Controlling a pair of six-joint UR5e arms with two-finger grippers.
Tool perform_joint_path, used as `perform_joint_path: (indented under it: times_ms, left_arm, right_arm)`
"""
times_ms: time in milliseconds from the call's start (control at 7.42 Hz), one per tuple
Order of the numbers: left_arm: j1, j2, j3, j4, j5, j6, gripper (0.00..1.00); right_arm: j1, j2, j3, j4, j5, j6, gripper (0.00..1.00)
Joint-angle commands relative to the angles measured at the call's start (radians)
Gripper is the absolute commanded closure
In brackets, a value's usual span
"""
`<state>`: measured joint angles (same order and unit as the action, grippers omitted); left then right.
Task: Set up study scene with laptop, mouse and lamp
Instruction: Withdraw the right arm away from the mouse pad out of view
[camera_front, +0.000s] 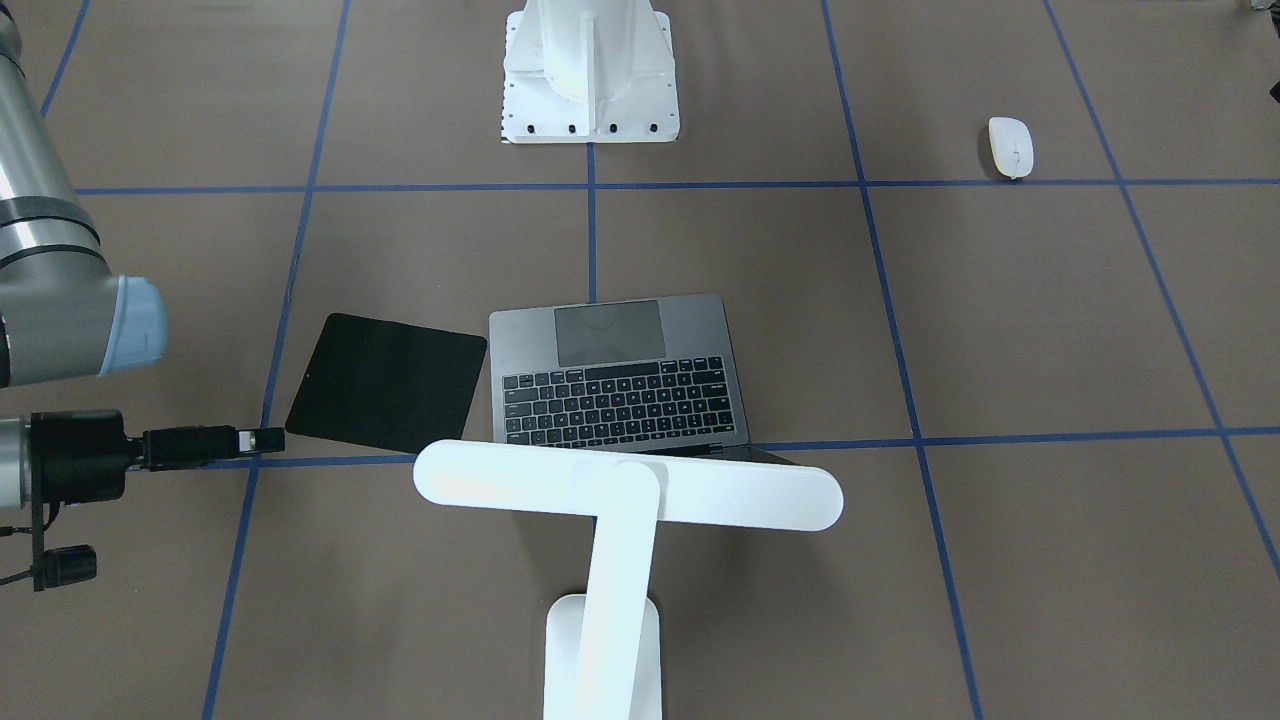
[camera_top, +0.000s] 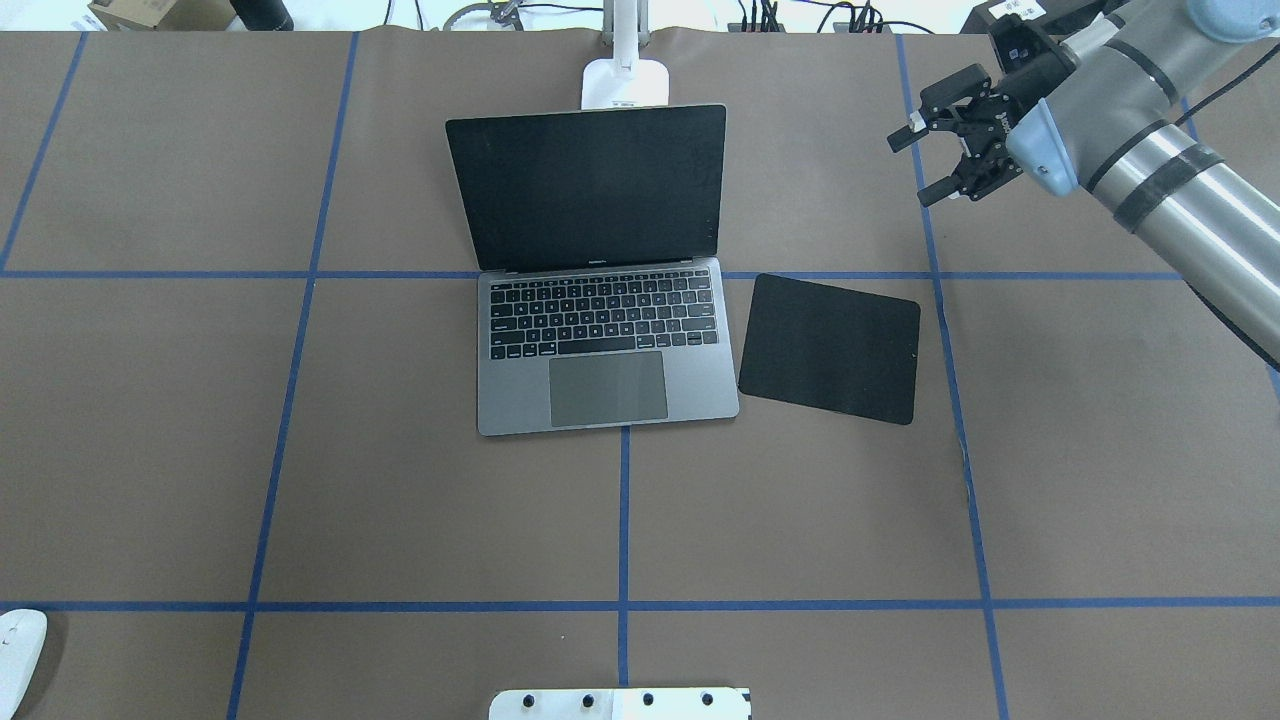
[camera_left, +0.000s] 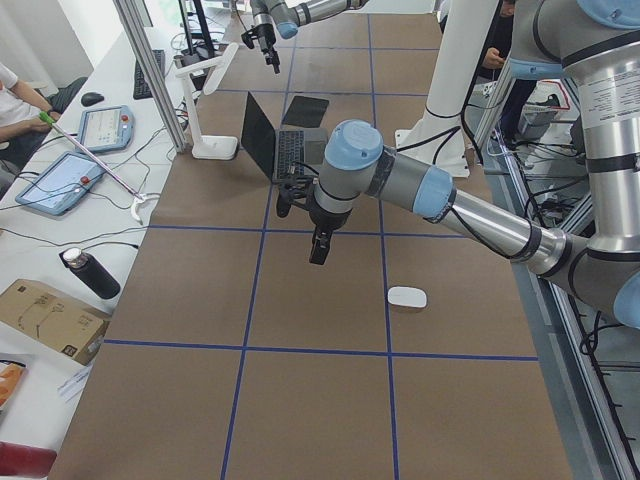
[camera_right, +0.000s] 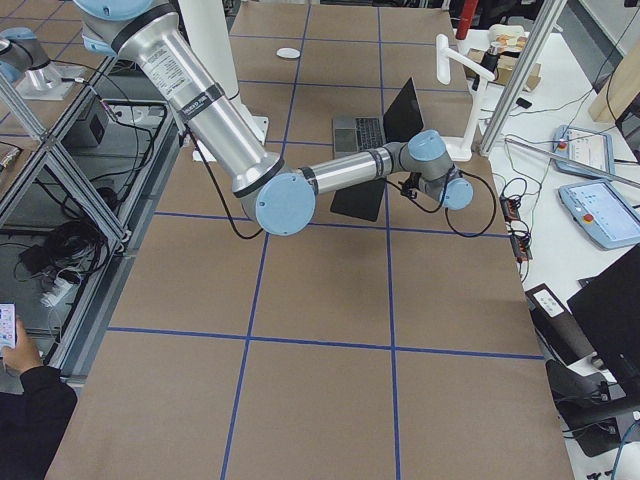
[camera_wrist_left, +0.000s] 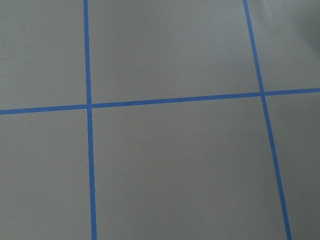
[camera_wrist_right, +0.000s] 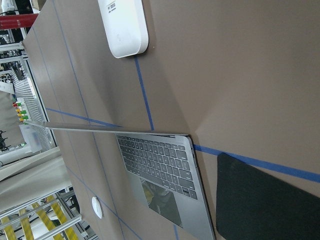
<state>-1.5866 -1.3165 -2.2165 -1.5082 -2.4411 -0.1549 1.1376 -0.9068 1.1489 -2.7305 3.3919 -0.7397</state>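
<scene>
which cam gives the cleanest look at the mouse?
Exterior front-facing: the mouse lies whole and unblocked, its grey centre line visible. Overhead clips it at the left edge. Exterior left shows it whole but featureless; exterior right and right wrist only a small white spot. Left wrist: nothing.

Brown table crossed by a blue tape grid.
Space-grey laptop, black keys, dark screen; white lamp; white mouse, seemingly with a faint grey midline; plain black pad.

The lamp stands behind the laptop, pad just right, mouse well apart leftward.
</scene>
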Motion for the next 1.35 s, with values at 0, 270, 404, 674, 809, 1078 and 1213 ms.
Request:
perform_joint_path:
  times_ms: [0,270,404,674,809,1078,1213]
  left_arm:
    - [-0.001,0.014,0.004,0.000,0.001,0.000,0.01]
    - [-0.003,0.016,0.003,0.000,0.001,0.000,0.01]
    - [-0.003,0.023,0.001,-0.001,0.001,0.000,0.01]
    - [-0.003,0.034,0.000,-0.004,-0.001,0.000,0.01]
    - [-0.003,0.036,0.007,-0.004,-0.001,0.000,0.01]
    - [-0.003,0.034,0.012,-0.004,0.001,-0.002,0.01]
    - [0.002,0.033,0.012,-0.006,0.001,-0.024,0.01]
  right_arm:
    - [0.046,-0.084,-0.001,0.000,-0.083,0.000,0.00]
    - [0.092,-0.130,-0.005,-0.003,-0.220,0.040,0.00]
    - [0.117,-0.130,-0.005,-0.002,-0.306,0.116,0.01]
    - [0.181,-0.130,-0.001,0.005,-0.475,0.143,0.01]
    - [0.211,-0.133,-0.001,0.055,-0.567,0.154,0.01]
    - [0.296,-0.194,0.017,0.381,-0.849,0.242,0.01]
    - [0.301,-0.283,0.084,0.566,-0.924,0.328,0.00]
